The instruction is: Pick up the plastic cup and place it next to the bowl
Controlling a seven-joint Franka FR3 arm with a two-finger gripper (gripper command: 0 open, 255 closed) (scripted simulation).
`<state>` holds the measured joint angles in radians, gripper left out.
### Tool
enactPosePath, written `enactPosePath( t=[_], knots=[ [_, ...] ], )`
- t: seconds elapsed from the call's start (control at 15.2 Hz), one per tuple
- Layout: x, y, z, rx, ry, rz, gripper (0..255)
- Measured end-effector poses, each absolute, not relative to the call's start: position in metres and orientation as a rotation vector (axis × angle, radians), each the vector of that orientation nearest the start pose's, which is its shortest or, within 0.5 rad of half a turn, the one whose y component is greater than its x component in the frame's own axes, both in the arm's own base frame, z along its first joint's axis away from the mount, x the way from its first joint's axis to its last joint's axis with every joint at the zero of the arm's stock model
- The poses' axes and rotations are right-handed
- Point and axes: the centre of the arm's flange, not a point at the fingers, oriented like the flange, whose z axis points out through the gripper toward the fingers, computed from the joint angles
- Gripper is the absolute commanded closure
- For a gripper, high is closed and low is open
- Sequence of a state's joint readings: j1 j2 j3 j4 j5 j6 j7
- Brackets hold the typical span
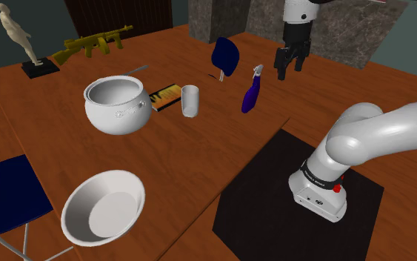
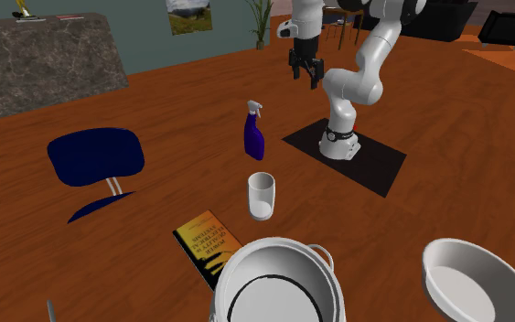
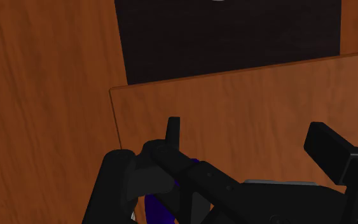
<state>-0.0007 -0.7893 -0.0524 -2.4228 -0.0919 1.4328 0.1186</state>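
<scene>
White bowl [image 1: 103, 209] lies nearest; pale cup [image 1: 190, 100] stands well apart from the open claw [image 1: 290, 71].

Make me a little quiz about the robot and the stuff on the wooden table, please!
1. True or false: the all-black two-finger gripper is clasping the plain white cup.
2. In the shoulder view, what lies between the cup and the round white pot? A) a flat yellow-and-black book B) a blue spray bottle C) a pale statue
3. Fill in: the cup stands ____, not tipped over.

Key: 1 false; the gripper hangs open in the air, well apart from the cup. 2 A. 3 upright.
</scene>
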Motion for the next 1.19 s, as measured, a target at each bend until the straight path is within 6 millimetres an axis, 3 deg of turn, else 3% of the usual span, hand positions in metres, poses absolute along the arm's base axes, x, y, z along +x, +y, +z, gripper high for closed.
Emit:
enactPosePath(
  t=[0.2, 0.73, 1.19],
  knots=[
    [0.296, -0.025, 0.543, -3.180, 0.247, 0.301, 0],
    [0.368, 0.007, 0.491, -3.184, 0.239, 0.182, 0],
    [0.437, 0.036, 0.460, -3.184, 0.232, 0.070, 0]
  ],
)
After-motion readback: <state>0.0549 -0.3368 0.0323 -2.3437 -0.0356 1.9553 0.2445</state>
